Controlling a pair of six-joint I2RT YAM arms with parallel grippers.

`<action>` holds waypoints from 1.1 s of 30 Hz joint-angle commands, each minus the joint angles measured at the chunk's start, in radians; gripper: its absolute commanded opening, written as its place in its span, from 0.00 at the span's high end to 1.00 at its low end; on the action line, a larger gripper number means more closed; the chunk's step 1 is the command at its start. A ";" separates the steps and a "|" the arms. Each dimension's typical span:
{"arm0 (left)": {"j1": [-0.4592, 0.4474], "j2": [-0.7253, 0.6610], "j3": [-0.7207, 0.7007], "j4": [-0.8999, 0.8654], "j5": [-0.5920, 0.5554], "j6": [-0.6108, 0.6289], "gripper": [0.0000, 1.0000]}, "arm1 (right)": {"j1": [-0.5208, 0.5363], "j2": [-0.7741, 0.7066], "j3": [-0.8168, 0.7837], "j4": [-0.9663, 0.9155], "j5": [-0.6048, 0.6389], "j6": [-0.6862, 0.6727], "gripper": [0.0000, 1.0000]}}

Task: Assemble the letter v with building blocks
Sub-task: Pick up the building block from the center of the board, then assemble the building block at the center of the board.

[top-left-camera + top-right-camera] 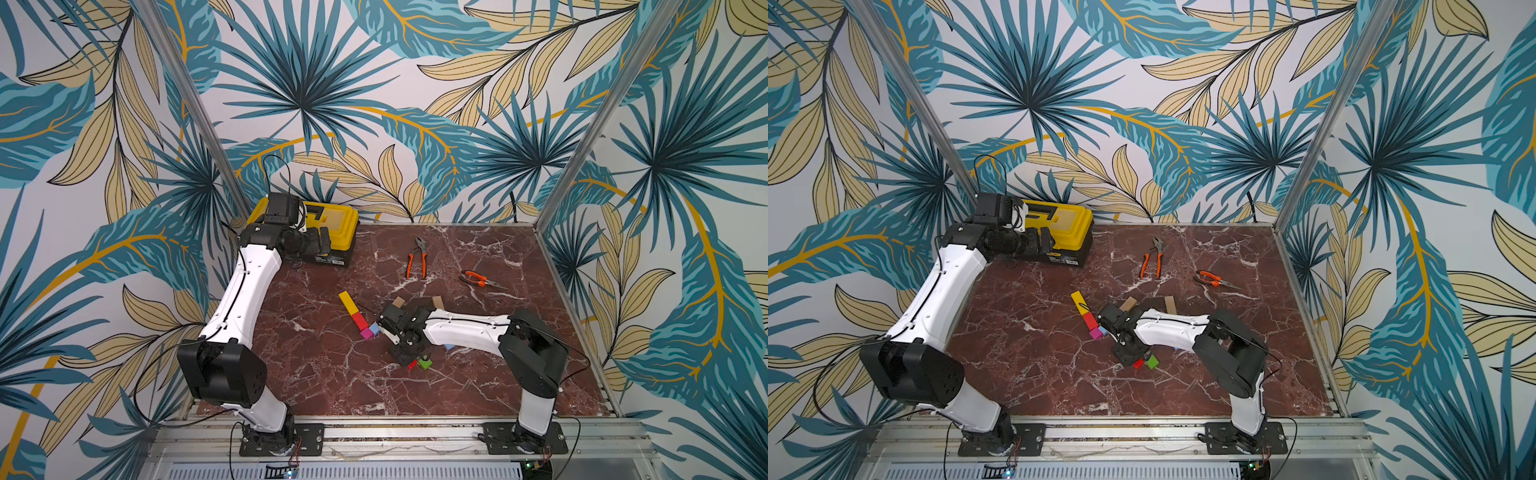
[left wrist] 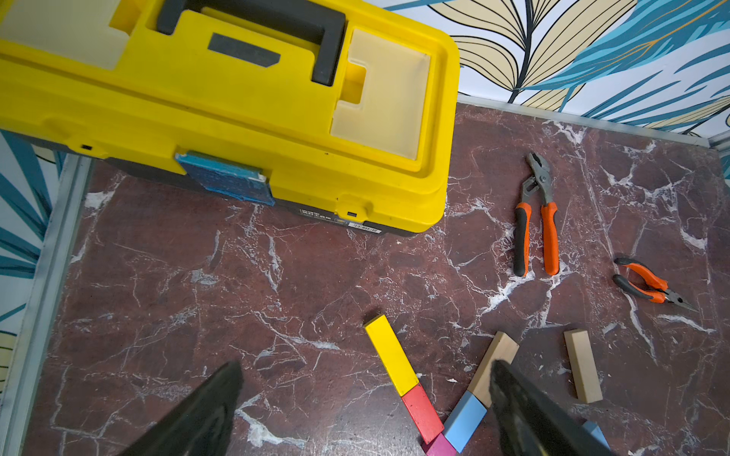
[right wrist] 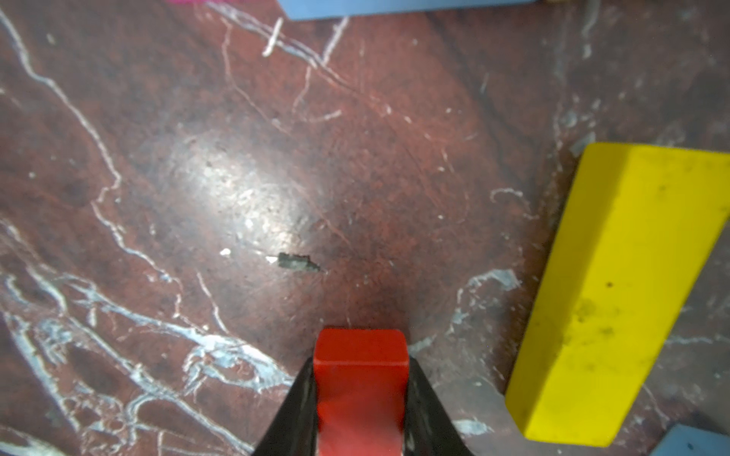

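Red block (image 3: 361, 398), short, smooth, flat-sided, clamped in right pincer (image 3: 361, 367).

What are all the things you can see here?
yellow bar: two; one in the V, another loose.
red block: two; one in the V, another gripped.
magenta cube: one; V's point.
light-blue block: two; one in the V, another half hidden.
plain-wood bar: two; one in the V, another loose.
green cube: one; beside gripped red block.
pliers: two, orange-handled; far side.
toolbox: one, yellow; far left corner.
table: one, red marble.
left gripper: one, black, open; by toolbox.
right gripper: one, black; shut on red block.
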 commanded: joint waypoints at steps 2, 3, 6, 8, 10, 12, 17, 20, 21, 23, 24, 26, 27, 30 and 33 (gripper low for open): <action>0.011 -0.019 -0.011 0.009 0.008 0.012 0.01 | 0.021 -0.005 -0.076 -0.004 -0.014 0.056 0.72; 0.011 -0.017 -0.012 0.009 0.008 0.013 0.01 | 0.024 -0.020 -0.099 0.007 -0.020 0.073 0.73; 0.011 -0.017 -0.011 0.009 0.010 0.010 0.01 | 0.024 -0.052 -0.153 0.013 -0.010 0.108 0.74; 0.011 -0.016 -0.011 0.009 0.010 0.010 0.01 | 0.026 -0.073 -0.188 0.013 0.002 0.128 0.75; 0.011 -0.017 -0.010 0.009 0.011 0.011 0.01 | 0.025 -0.097 -0.220 0.014 0.006 0.146 0.75; 0.011 -0.017 -0.010 0.009 0.011 0.010 0.01 | 0.025 -0.124 -0.247 0.012 0.014 0.162 0.75; 0.011 -0.017 -0.011 0.009 0.012 0.008 0.01 | -0.003 -0.165 -0.295 -0.015 0.059 0.191 0.75; 0.011 -0.017 -0.009 0.009 0.012 0.010 0.01 | -0.039 -0.189 -0.317 -0.026 0.054 0.195 0.76; 0.011 -0.016 -0.009 0.009 0.010 0.010 0.00 | -0.050 -0.199 -0.323 -0.024 0.042 0.193 0.76; 0.011 -0.017 -0.008 0.009 0.013 0.010 0.01 | -0.067 -0.206 -0.320 -0.039 0.041 0.188 0.76; 0.011 -0.016 -0.008 0.009 0.014 0.011 0.01 | -0.078 -0.203 -0.311 -0.054 0.042 0.182 0.76; 0.011 -0.016 -0.008 0.009 0.013 0.010 0.00 | -0.098 -0.196 -0.295 -0.080 0.047 0.167 0.76; 0.011 -0.018 -0.008 0.009 0.012 0.011 0.01 | -0.108 -0.194 -0.287 -0.092 0.045 0.154 0.76; 0.011 -0.020 -0.008 0.009 0.011 0.012 0.01 | -0.127 -0.194 -0.263 -0.132 0.041 0.102 0.76; 0.011 -0.018 -0.008 0.009 0.012 0.012 0.01 | -0.135 -0.191 -0.240 -0.155 0.007 0.055 0.76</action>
